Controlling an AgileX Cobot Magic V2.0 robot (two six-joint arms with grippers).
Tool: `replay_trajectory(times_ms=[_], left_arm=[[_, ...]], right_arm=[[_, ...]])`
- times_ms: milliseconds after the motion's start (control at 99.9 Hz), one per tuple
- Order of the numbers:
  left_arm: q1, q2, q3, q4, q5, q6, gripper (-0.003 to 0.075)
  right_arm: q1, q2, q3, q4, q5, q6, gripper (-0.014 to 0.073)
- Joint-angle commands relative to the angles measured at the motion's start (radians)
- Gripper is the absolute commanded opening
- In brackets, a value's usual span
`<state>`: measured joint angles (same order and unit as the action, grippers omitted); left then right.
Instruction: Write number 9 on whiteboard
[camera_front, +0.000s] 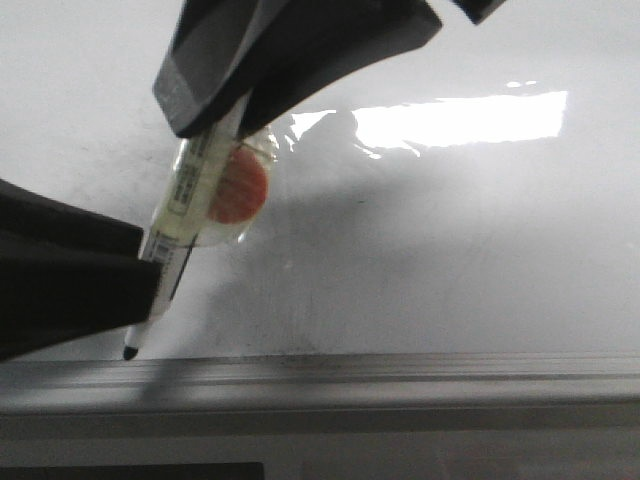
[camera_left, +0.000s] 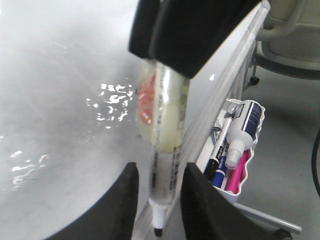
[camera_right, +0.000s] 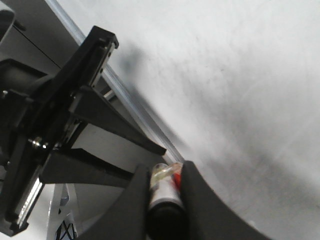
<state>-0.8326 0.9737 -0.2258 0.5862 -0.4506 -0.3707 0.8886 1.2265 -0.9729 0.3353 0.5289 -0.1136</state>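
The whiteboard (camera_front: 450, 250) is glossy white with faint grey smudges and a bright reflection; its grey frame (camera_front: 400, 378) runs along the near edge. No number 9 shows on it. A marker (camera_front: 185, 215) wrapped in clear tape with an orange disc hangs tip down, its black tip just above the frame. My right gripper (camera_front: 228, 118) is shut on the marker's upper end, as the right wrist view (camera_right: 166, 172) shows. My left gripper (camera_left: 159, 200) is open, with its fingers (camera_left: 122, 200) on either side of the marker's (camera_left: 167, 165) lower barrel and small gaps showing.
A white tray (camera_left: 248, 165) on the board's frame holds black, blue and pink markers and a spray bottle (camera_left: 245, 127). A chair base (camera_left: 295, 40) stands on the grey floor beyond. The left arm's body (camera_right: 55, 125) sits close to my right gripper.
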Motion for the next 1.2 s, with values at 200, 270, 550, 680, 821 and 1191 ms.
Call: replay_trajectory(times_ms=[200,270,550,680,821,1191], left_arm=[[-0.003,-0.348,-0.029,-0.133,0.151,-0.021,0.0304],[-0.003,-0.411,-0.029,-0.165,0.197,-0.021,0.0323],[-0.003,-0.461,-0.029,-0.168,0.231,-0.021,0.0323],[-0.003,-0.461,-0.029,-0.168,0.229,-0.021,0.0323],[-0.003,-0.461,-0.029,-0.168,0.229,-0.021,0.0323],[-0.003,-0.461,-0.029,-0.168,0.229,-0.021,0.0323]], right_arm=[[-0.115,-0.17,-0.033,-0.015,-0.044,-0.005,-0.0059],[-0.171,-0.201,-0.037,-0.026,-0.039,-0.005,-0.0059],[-0.272,-0.179,-0.067,-0.029,-0.124,-0.005,-0.0059],[-0.272,-0.109,-0.075,-0.029,-0.232,-0.005,-0.0059],[-0.237,-0.023,-0.101,-0.022,-0.127,-0.005,-0.0064],[-0.304,-0.083,-0.16,-0.06,-0.119,-0.005,-0.0062]])
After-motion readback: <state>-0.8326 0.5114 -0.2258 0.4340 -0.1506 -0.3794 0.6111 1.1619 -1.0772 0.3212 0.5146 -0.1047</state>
